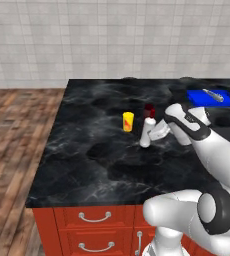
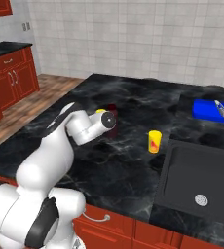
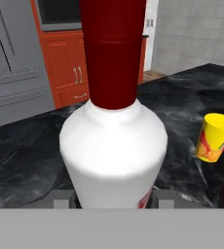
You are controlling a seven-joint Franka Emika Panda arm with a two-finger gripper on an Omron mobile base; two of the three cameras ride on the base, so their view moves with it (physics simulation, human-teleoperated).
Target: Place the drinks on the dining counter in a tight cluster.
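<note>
A: What is the gripper (image 1: 154,134) doing?

B: Its jaws are closing narrowly around the white bottle (image 1: 146,133), which is standing upright on the counter (image 1: 87,165).

A: And the other drinks?

B: One yellow cup (image 1: 128,121) is sitting just left of the bottle, the maroon bottle (image 1: 149,110) just behind it. Another cup (image 2: 154,141) is standing well apart, beside the sink (image 2: 196,180).

A: Anything in the blue tray (image 2: 209,111)?

B: A small grey object (image 2: 220,108), too blurred to name. The arm is hiding most of the maroon bottle in the right view.
</note>
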